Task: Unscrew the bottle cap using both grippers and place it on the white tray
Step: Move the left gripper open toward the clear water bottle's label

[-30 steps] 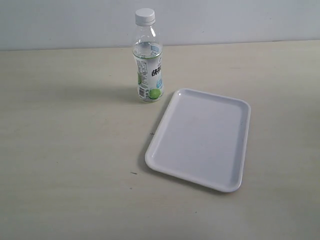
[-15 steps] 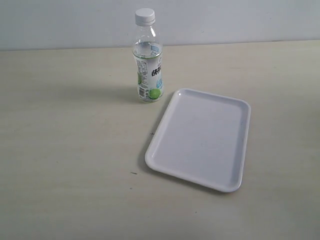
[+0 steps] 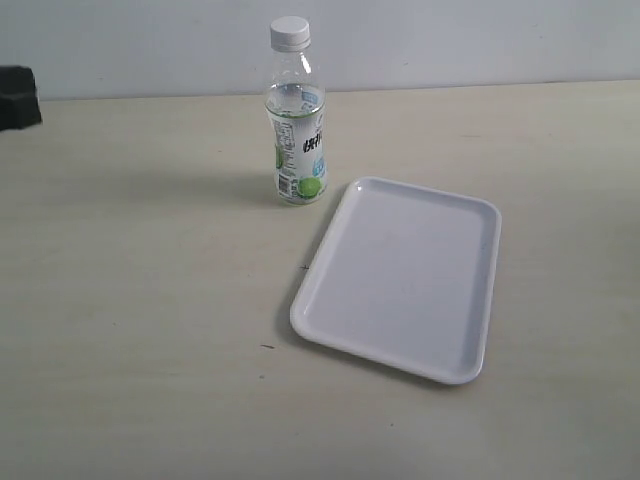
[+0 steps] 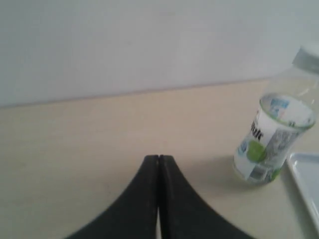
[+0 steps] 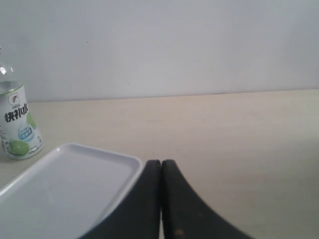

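The bottle [image 3: 296, 130] stands upright at the back of the table, with the white bottle cap [image 3: 290, 32] screwed on its neck. To its right and nearer the front lies the white tray [image 3: 405, 275], with nothing on it. My left gripper [image 4: 159, 157] is shut and holds nothing; the bottle [image 4: 271, 142] stands off to one side of it, and a black part of the left arm [image 3: 17, 97] shows at the exterior view's left edge. My right gripper [image 5: 160, 162] is shut with nothing in it, beside the tray's corner [image 5: 134, 162]; the bottle [image 5: 17, 127] stands beyond the tray.
A pale wall [image 3: 450, 40] rises behind the beige table [image 3: 130, 300]. A small dark speck [image 3: 266, 347] marks the table left of the tray.
A black part of the left arm has come into the exterior view at the left edge. Bottle and tray have not moved.
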Motion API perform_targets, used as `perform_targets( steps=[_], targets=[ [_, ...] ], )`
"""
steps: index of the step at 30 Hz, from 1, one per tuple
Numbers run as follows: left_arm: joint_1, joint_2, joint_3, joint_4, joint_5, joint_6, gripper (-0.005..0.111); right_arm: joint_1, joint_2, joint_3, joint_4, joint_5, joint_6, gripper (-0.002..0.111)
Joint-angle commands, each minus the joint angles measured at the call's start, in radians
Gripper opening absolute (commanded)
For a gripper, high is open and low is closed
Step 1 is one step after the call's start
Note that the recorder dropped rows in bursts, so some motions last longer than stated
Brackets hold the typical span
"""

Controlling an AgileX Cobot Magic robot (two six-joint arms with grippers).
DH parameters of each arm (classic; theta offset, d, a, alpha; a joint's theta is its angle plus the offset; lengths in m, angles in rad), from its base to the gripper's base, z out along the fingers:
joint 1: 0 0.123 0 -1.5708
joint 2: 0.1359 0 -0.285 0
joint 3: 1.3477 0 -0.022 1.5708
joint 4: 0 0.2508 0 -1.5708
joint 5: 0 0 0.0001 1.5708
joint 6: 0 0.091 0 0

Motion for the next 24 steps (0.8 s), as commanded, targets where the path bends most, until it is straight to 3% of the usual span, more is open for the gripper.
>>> perform_targets(
  steps=[1, 7, 10, 13, 18, 21, 24],
  targets=[
    [-0.010, 0.129, -0.008, 0.111, -0.104, -0.013, 0.000, -0.005, -0.006, 0.005, -0.001, -0.003, -0.001, 0.000],
    [-0.010, 0.272, -0.013, 0.286, -0.399, 0.177, 0.000, -0.005, -0.006, 0.005, -0.001, -0.003, -0.001, 0.000],
    [-0.010, 0.322, -0.013, 0.286, -0.481, 0.239, 0.000, -0.005, -0.006, 0.005, -0.001, -0.003, -0.001, 0.000],
    [-0.010, 0.399, -0.013, 0.236, -0.613, 0.417, 0.000, -0.005, -0.006, 0.005, -0.001, -0.003, -0.001, 0.000],
    [-0.031, 0.540, -0.094, 0.165, -0.672, 0.455, 0.000, -0.005, -0.006, 0.005, -0.001, -0.003, -0.001, 0.000],
    [-0.092, 0.637, -0.175, 0.143, -0.672, 0.455, 0.023, -0.005, -0.006, 0.005, -0.001, -0.003, -0.001, 0.000],
    [-0.147, 0.698, -0.245, 0.141, -0.672, 0.455, 0.058, -0.005, -0.006, 0.005, -0.001, -0.003, -0.001, 0.000]
  ],
)
